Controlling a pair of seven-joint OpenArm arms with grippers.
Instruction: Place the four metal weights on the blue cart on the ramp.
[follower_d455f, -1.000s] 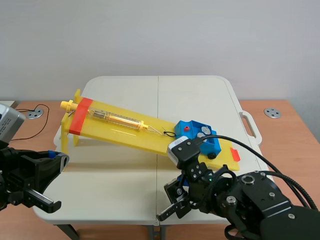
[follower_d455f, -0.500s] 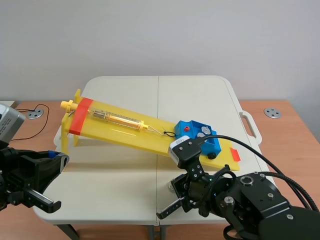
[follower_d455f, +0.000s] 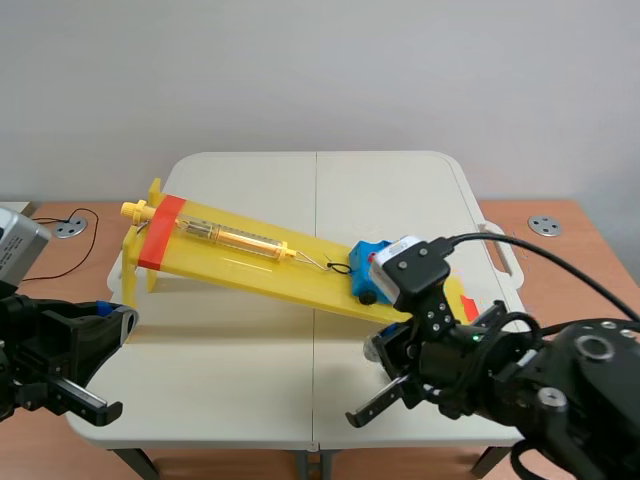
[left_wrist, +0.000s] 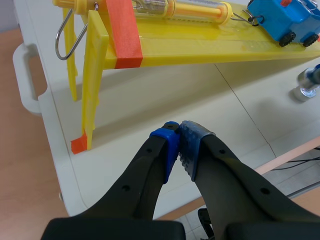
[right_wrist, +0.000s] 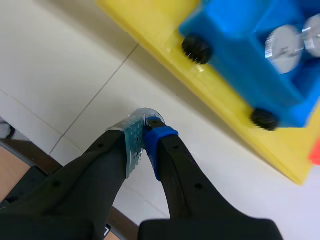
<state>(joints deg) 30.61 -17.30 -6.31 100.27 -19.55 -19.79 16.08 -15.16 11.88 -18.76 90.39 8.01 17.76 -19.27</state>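
Observation:
My right gripper (right_wrist: 145, 126) is shut on a small metal weight (right_wrist: 142, 112), only its silvery top rim showing between the pads. It hangs low over the white table, just in front of the yellow ramp's (follower_d455f: 250, 258) lower end. The left wrist view shows the same weight (left_wrist: 304, 89) close to the tabletop. The blue cart (right_wrist: 240, 55) sits on the ramp ahead of the right gripper, with two metal weights (right_wrist: 281, 47) in its tray. In the scene view the right arm's wrist hides most of the cart (follower_d455f: 368, 270). My left gripper (left_wrist: 178, 131) is shut on nothing, near the table's front left edge.
A yellow spring scale (follower_d455f: 225, 237) lies along the ramp, hooked by a wire to the cart. The ramp's raised end has orange tape (follower_d455f: 158, 232) and yellow legs (left_wrist: 92, 85). The white folding table (follower_d455f: 400, 180) stands on a wooden surface; a handle (follower_d455f: 505, 255) sticks out at its right.
The right arm has swung right and toward the ramp's lower end, now shut on the weight; its wrist now covers much of the cart. The left arm has not moved.

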